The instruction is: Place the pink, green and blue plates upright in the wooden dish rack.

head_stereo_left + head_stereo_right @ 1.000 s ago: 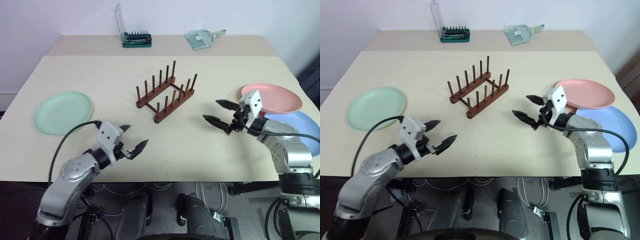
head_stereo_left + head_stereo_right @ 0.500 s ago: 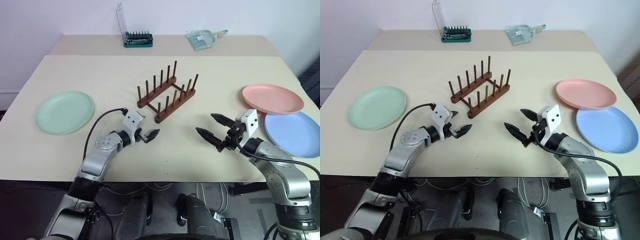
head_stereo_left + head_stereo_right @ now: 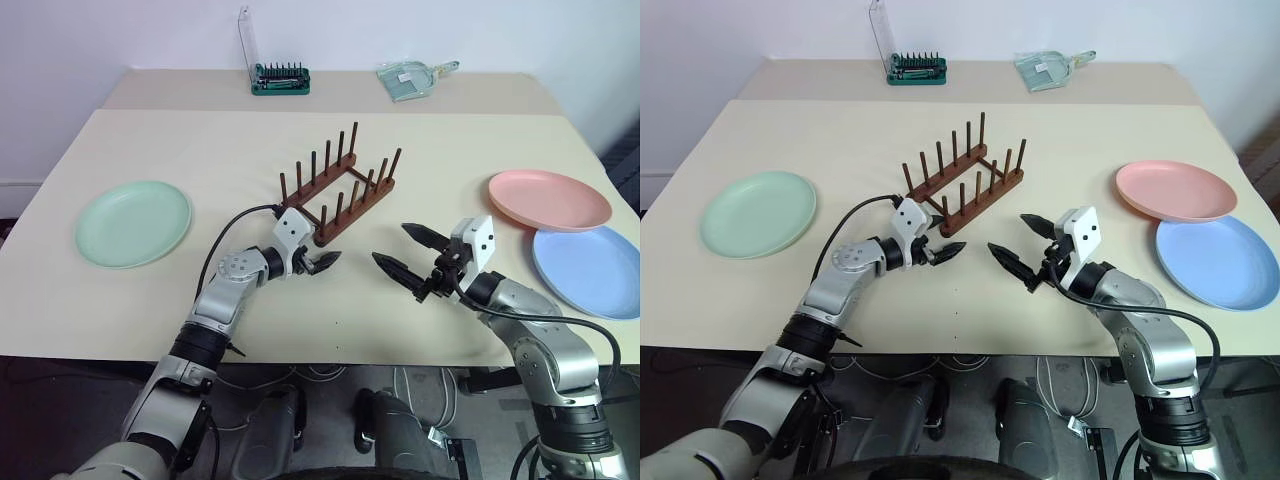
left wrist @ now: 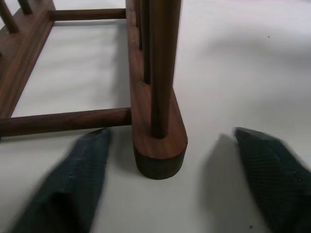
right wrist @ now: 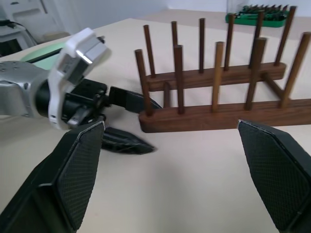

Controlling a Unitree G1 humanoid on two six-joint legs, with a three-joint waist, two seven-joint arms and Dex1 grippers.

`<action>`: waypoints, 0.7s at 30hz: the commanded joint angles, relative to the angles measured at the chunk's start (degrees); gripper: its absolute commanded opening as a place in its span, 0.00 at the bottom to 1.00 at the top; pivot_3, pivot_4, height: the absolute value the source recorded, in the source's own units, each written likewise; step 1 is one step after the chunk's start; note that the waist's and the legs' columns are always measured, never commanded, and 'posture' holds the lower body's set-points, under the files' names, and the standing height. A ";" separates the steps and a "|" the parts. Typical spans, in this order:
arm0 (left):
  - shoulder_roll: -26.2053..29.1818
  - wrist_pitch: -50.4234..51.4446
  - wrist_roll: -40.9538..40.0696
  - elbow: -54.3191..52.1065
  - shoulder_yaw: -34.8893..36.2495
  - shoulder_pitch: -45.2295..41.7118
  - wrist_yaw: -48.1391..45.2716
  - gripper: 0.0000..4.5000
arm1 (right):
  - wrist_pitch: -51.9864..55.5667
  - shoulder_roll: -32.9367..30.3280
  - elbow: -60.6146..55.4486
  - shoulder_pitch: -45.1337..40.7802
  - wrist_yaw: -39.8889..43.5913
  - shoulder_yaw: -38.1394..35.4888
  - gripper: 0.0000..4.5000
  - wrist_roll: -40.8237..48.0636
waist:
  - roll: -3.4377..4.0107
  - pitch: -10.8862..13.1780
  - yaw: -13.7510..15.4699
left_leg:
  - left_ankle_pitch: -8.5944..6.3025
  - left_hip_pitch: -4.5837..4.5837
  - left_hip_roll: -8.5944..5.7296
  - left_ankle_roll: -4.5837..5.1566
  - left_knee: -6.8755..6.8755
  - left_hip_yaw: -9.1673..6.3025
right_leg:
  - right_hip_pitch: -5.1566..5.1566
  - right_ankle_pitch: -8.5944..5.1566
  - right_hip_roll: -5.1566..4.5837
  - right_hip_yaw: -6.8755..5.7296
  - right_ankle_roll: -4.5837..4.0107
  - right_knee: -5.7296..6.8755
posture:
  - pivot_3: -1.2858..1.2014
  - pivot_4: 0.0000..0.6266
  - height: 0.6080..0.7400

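The wooden dish rack (image 3: 338, 195) stands mid-table with nothing in it. My left gripper (image 3: 328, 260) is open at the rack's near corner. In the left wrist view its fingers (image 4: 73, 179) flank the rounded end of one rail (image 4: 158, 145), with a gap on each side. My right gripper (image 3: 389, 242) hovers open and holds nothing, just right of the left one and pointing at it. The green plate (image 3: 132, 222) lies flat at the far left. At the far right lies the pink plate (image 3: 548, 199), its near edge over the blue plate (image 3: 590, 270).
A green box of tool bits (image 3: 280, 79) with a clear upright lid and a clear dustpan (image 3: 408, 78) sit on the back table. The table's front edge (image 3: 330, 360) runs just below both forearms.
My left gripper has swung forward and right from the front edge to the rack's near corner, its fingers narrowing slightly. My right gripper has drawn left, away from the pink plate, still open.
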 commanded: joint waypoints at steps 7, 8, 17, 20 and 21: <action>0.07 0.11 1.94 -2.15 -1.22 3.28 -0.77 0.17 | -0.73 -1.04 -0.53 0.18 0.92 -0.81 1.00 0.31 | 0.02 -0.02 -0.03 | -0.01 0.02 0.00 0.00 0.00 -0.03 | 0.05 0.00 0.00 0.00 -0.01 -0.06 | 0.52 0.24 1.00; 0.68 -0.85 2.49 -2.54 -1.70 3.43 -1.47 0.17 | -0.97 -2.10 -0.26 0.91 1.48 -0.71 1.00 -0.62 | 0.02 -0.02 -0.03 | -0.01 0.02 0.00 0.00 0.00 -0.03 | 0.06 0.00 0.00 0.00 -0.01 -0.06 | 0.52 0.24 1.00; 6.93 -2.27 -4.26 -9.32 -2.86 3.59 -20.66 0.17 | -1.90 -13.04 1.49 10.00 7.53 -5.09 1.00 -3.24 | 0.02 -0.01 -0.06 | -0.04 -0.03 0.02 0.06 -0.01 -0.02 | 0.08 -0.07 0.00 0.00 -0.19 -0.24 | 0.52 0.24 1.00; 8.32 -2.90 -4.77 -7.78 -2.82 2.54 -24.35 0.17 | -2.03 -12.98 1.03 10.82 6.98 -6.19 1.00 -3.38 | 0.02 -0.01 -0.14 | -0.05 -0.03 0.08 0.05 -0.01 -0.02 | 0.11 0.03 0.04 0.00 -0.27 -0.39 | 0.52 0.24 1.00; 8.43 -3.19 -4.79 -7.18 -2.74 2.23 -25.15 0.17 | -2.17 -12.83 0.83 11.03 6.88 -6.29 1.00 -3.51 | 0.02 -0.01 -0.12 | -0.06 -0.03 0.12 0.03 -0.01 -0.02 | 0.13 0.04 0.06 -0.01 -0.28 -0.43 | 0.52 0.24 1.00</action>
